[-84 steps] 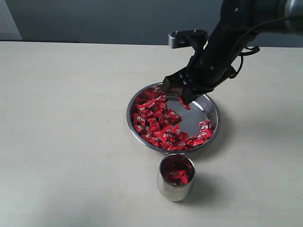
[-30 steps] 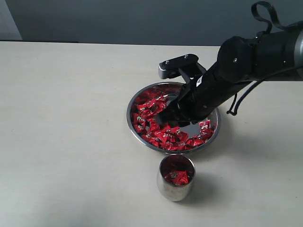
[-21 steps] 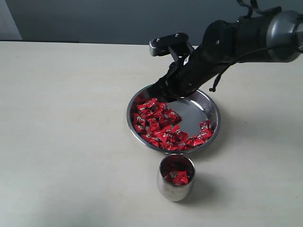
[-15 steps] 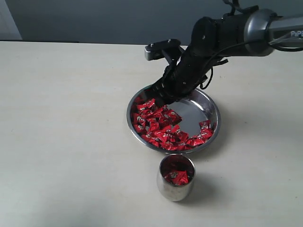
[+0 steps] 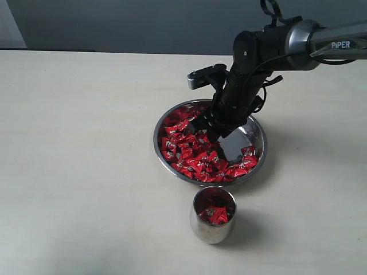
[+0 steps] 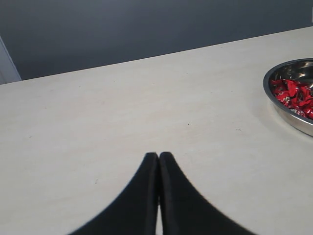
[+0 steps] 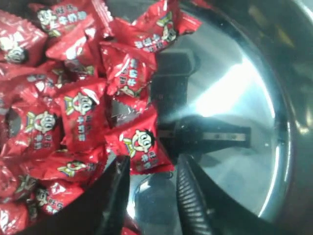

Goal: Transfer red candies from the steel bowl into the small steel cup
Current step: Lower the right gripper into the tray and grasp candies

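Observation:
The steel bowl (image 5: 257, 129) sits mid-table with red candies (image 5: 186, 150) heaped in its left and near parts. My right gripper (image 5: 211, 133) reaches down into the bowl at the heap's inner edge. In the right wrist view it (image 7: 153, 169) is open. One red candy (image 7: 142, 147) lies just beyond the fingertips, and bare bowl floor (image 7: 234, 98) shines beside it. The small steel cup (image 5: 213, 228) stands upright in front of the bowl with a few red candies (image 5: 215, 213) inside. My left gripper (image 6: 158, 155) is shut and empty over bare table.
The pale tabletop (image 5: 80, 143) stretches wide to the left of the bowl. The left wrist view shows the bowl's rim (image 6: 293, 120) off to one side. A dark wall runs along the table's far edge.
The right arm swung to the bowl's far left rim, then came back and lowered onto the candies near the middle. Its jaws opened. The cup and bowl did not move.

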`<state>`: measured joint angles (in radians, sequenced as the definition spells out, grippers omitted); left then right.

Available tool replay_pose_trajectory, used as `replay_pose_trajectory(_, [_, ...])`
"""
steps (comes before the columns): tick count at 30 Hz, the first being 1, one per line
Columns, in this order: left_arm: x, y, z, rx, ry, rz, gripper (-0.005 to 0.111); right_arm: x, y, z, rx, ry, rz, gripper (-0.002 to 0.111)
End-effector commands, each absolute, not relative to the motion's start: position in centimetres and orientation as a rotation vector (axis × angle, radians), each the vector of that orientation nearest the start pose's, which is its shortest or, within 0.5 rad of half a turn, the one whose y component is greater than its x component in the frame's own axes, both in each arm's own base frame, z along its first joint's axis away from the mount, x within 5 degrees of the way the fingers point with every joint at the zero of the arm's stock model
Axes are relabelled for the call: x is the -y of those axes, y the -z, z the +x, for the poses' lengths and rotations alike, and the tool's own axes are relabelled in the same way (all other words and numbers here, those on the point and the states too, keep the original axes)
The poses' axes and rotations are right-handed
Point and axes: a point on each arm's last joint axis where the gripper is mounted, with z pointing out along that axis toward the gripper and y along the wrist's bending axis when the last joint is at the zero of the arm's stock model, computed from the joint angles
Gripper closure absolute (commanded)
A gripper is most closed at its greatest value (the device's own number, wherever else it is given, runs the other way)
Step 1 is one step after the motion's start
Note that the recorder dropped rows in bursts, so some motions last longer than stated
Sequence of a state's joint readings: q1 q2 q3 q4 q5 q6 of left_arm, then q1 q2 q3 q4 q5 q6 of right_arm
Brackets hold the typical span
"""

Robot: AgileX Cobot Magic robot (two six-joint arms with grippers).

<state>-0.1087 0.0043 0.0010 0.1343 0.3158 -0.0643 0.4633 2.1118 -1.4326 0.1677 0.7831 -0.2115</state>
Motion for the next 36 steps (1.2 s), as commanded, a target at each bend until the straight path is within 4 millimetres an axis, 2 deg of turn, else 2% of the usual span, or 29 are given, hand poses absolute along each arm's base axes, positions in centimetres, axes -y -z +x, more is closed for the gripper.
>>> replay_pose_trajectory(1, [0.3,-18.6,5.4,-1.785,0.005,0.125,0.106,-19.4,-13.6,37.3,-2.818,-0.223,-0.806,0.075])
replay_pose_trajectory(7, [0.3,-18.6,5.4,-1.785,0.005,0.125,0.106,-19.4,-11.7,37.4,-2.855,-0.222,-0.804,0.075])
replay_pose_trajectory(11, [0.3,-18.6,5.4,-1.785,0.005,0.125,0.106,-19.6,-11.9,37.6,-2.839,-0.245,-0.778,0.076])
replay_pose_trajectory(12, [0.3,-18.6,5.4,-1.785,0.005,0.125,0.106,-19.6,-11.9,37.6,-2.839,-0.245,-0.778,0.081])
replay_pose_trajectory(14, [0.3,-18.6,5.4,-1.785,0.005,0.125,0.106,-19.6,-11.9,37.5,-2.848,-0.243,-0.784,0.103])
replay_pose_trajectory(15, [0.3,-18.6,5.4,-1.785,0.005,0.125,0.106,-19.6,-11.9,37.4,-2.850,-0.243,-0.785,0.109])
replay_pose_trajectory(16, [0.3,-18.6,5.4,-1.785,0.005,0.125,0.106,-19.6,-12.0,37.4,-2.851,-0.243,-0.786,0.108])
replay_pose_trajectory(18, [0.3,-18.6,5.4,-1.785,0.005,0.125,0.106,-19.5,-12.9,37.2,-2.859,-0.244,-0.796,0.108])
replay_pose_trajectory(21, [0.3,-18.6,5.4,-1.785,0.005,0.125,0.106,-19.2,-16.0,36.5,-2.827,-0.257,-0.800,0.108])
replay_pose_trajectory(25, [0.3,-18.6,5.4,-1.785,0.005,0.125,0.106,-18.7,-19.2,34.5,-2.803,-0.341,-0.748,0.108])
replay_pose_trajectory(30, [0.3,-18.6,5.4,-1.785,0.005,0.125,0.106,-18.7,-20.7,31.1,-2.809,-0.379,-0.792,0.108])
replay_pose_trajectory(32, [0.3,-18.6,5.4,-1.785,0.005,0.125,0.106,-18.7,-21.5,28.6,-2.804,-0.390,-0.839,0.108])
replay_pose_trajectory(36, [0.3,-18.6,5.4,-1.785,0.005,0.125,0.106,-18.8,-21.9,25.5,-2.823,-0.439,-0.879,0.108])
